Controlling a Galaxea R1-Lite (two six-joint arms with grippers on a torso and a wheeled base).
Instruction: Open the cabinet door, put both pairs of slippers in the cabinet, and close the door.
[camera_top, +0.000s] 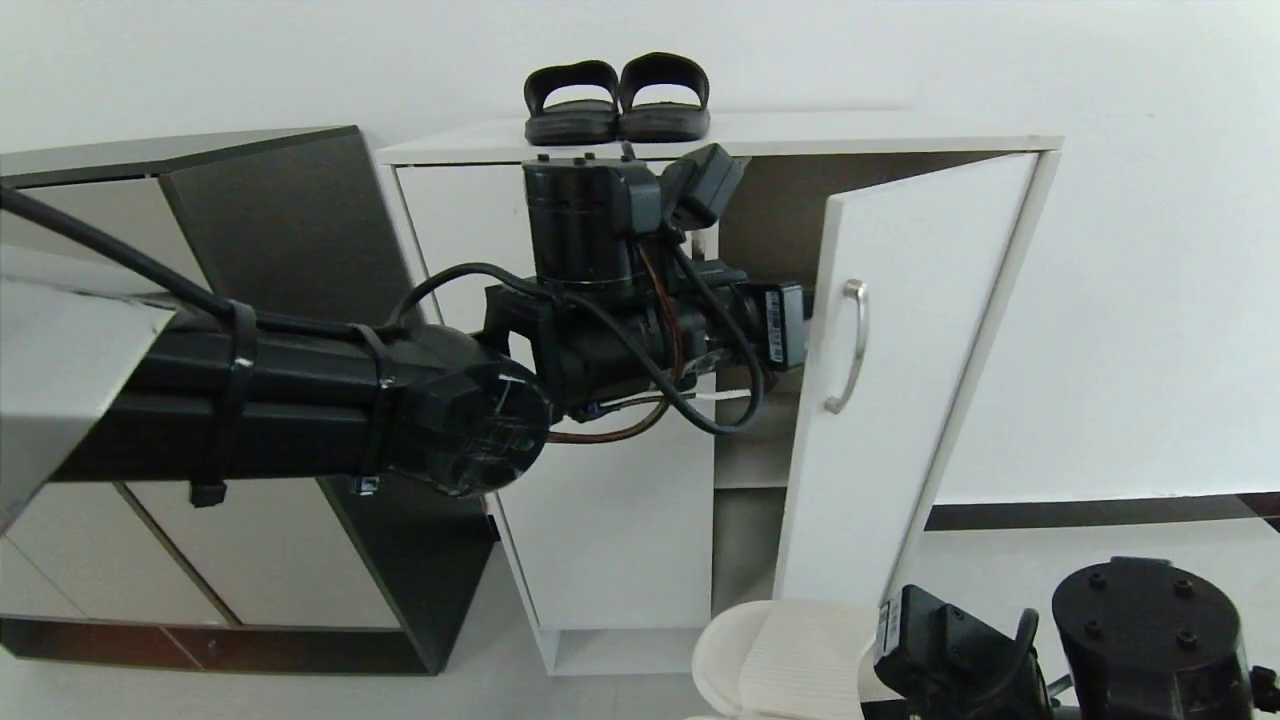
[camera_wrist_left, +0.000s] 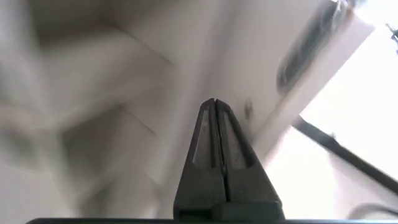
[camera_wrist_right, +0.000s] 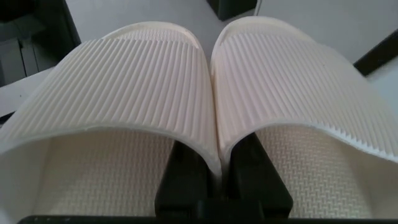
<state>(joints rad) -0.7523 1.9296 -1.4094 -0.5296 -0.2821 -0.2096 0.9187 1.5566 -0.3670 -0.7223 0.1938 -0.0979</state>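
Note:
A white cabinet (camera_top: 720, 135) stands against the wall with its right door (camera_top: 900, 420) swung partly open, silver handle (camera_top: 850, 345) facing out. A black pair of slippers (camera_top: 617, 100) sits on the cabinet top. My left arm stretches to the door's inner edge; the left gripper (camera_wrist_left: 214, 106) is shut with nothing in it, close to the door (camera_wrist_left: 273, 93) and the shelves inside. Low in front of the cabinet, my right gripper (camera_wrist_right: 214, 168) is shut on a cream ribbed pair of slippers (camera_wrist_right: 205, 87), pinching both inner strap edges together. The cream pair (camera_top: 780, 655) hangs near the floor.
A dark cabinet (camera_top: 280, 250) stands beside the white one on the left. The white cabinet's left door (camera_top: 470, 240) is shut. An inner shelf (camera_top: 745, 470) shows through the opening. A dark baseboard (camera_top: 1100, 512) runs along the wall at right above pale floor.

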